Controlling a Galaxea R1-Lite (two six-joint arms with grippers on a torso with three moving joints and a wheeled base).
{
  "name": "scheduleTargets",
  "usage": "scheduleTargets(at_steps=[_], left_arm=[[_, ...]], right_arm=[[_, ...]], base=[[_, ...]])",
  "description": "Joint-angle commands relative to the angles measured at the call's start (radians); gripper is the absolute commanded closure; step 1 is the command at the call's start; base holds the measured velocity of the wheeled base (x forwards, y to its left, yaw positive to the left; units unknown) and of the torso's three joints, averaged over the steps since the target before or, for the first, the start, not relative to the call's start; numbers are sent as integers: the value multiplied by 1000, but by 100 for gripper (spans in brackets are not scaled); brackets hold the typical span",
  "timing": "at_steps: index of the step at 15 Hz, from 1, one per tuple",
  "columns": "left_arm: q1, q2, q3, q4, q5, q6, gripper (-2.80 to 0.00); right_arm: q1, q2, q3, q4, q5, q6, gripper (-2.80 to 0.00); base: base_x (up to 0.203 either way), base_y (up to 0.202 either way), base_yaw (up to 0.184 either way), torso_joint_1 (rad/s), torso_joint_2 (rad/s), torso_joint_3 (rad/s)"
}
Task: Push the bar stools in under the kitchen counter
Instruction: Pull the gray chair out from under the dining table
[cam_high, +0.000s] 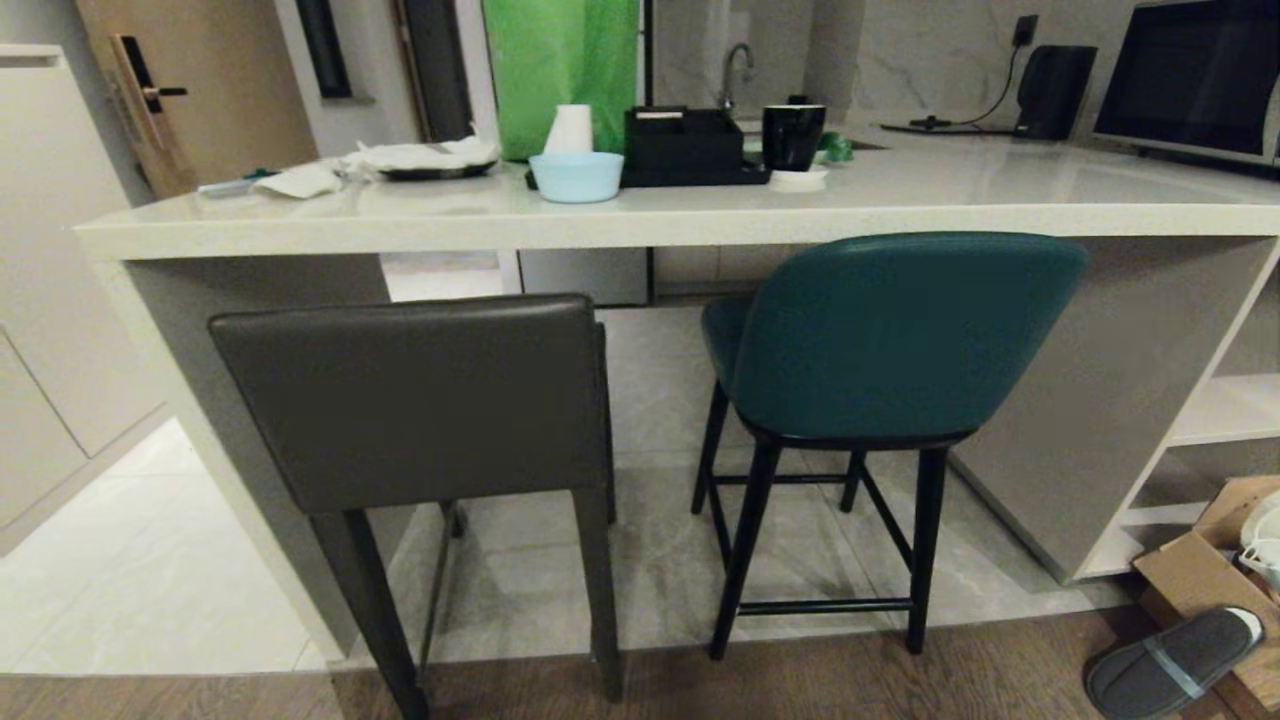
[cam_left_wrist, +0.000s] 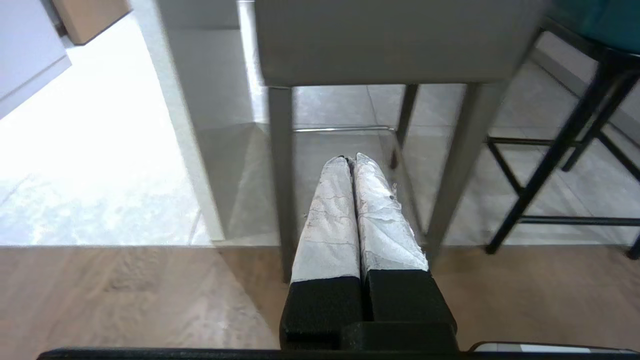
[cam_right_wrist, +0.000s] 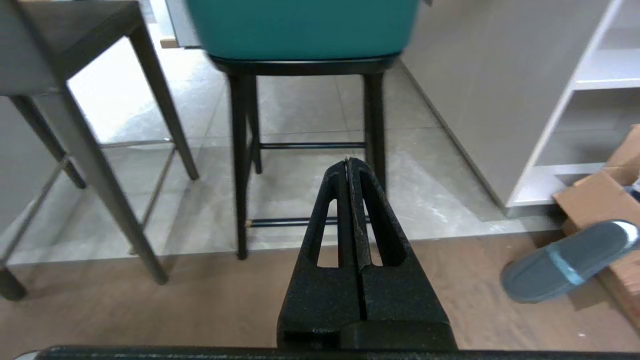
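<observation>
the dark grey bar stool (cam_high: 420, 400) stands at the left end of the kitchen counter (cam_high: 660, 215), its square back toward the camera and just below the slab's front edge; its near legs rest on the wooden floor strip (cam_high: 850, 680) and its far legs on the pale floor tiles (cam_high: 660, 560). the teal bar stool (cam_high: 890, 340) stands just beside it on the right, apart from it, with its curved back reaching up to the edge of the slab and its black legs on the tiles. to the right of the teal stool are the counter's pale side panel (cam_high: 1110, 400) and open shelf cubbies (cam_high: 1220, 410).

on the counter top sit a light blue bowl (cam_high: 576, 176), a black tray (cam_high: 690, 150), a dark mug (cam_high: 793, 135) and a microwave (cam_high: 1195, 75). a grey slipper (cam_high: 1175, 662) lies against a cardboard box (cam_high: 1200, 570) on the floor at the far right.

the left gripper (cam_left_wrist: 351, 159) hangs low in front of the grey stool's legs, its taped fingers (cam_left_wrist: 330, 215) pressed together on nothing. the right gripper (cam_right_wrist: 348, 161) hangs before the teal stool's legs, likewise clenched and empty.
</observation>
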Motion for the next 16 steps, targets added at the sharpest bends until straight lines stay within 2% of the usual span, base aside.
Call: scheduleTargets(at_steps=[1,16], left_arm=[[0,2,0,0,1,-1,0],[0,2,0,0,1,-1,0]], right_arm=[[0,2,0,0,0,-1,0],[0,2,0,0,0,-1,0]], base=[[0,196,-1,-1,1,0],[0,195,-2,3,2,2]])
